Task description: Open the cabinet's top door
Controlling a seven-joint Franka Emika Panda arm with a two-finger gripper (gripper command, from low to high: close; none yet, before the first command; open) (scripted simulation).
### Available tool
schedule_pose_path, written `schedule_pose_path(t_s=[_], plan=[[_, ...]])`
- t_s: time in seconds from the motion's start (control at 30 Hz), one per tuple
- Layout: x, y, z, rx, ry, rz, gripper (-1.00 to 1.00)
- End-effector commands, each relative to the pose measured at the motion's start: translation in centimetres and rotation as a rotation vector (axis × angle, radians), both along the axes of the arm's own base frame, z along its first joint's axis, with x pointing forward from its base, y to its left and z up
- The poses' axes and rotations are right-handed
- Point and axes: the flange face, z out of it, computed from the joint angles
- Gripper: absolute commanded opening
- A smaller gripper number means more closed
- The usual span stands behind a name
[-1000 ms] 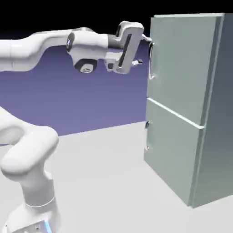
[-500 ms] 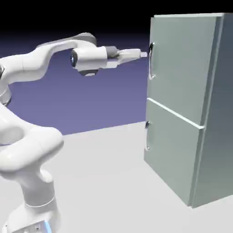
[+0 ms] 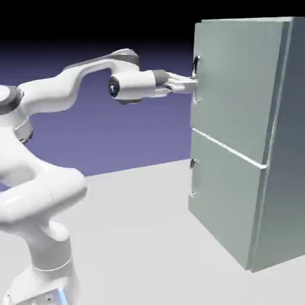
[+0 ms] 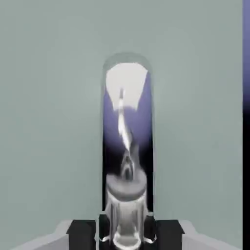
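Exterior view: claw (image 3: 192, 86) at top door (image 3: 238, 83) handle (image 3: 196, 80), floor (image 3: 137, 238) beneath

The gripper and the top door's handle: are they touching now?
Touching. In the hand view the handle fills the space between the gripper fingertips, no gap showing.

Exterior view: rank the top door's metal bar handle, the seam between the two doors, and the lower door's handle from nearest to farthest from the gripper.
1. The top door's vertical metal bar handle: right at the gripper tips, on the door's left edge.
2. The seam between the two pale grey-green doors: below.
3. The shorter lower door's small handle: lowest, farthest.
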Motion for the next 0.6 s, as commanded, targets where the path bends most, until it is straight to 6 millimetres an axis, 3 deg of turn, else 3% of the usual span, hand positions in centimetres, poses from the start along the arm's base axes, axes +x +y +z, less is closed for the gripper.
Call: schedule_pose_path(t_s=[0.0,0.3,0.57], plan=[[-0.8,-0.4,0.0,0.0,0.0,0.028,-1.0],[-8.3,-6.1,0.0,0.0,0.0,0.287,-1.0],[-12.7,-11.5,0.0,0.0,0.0,0.482,-1.0]])
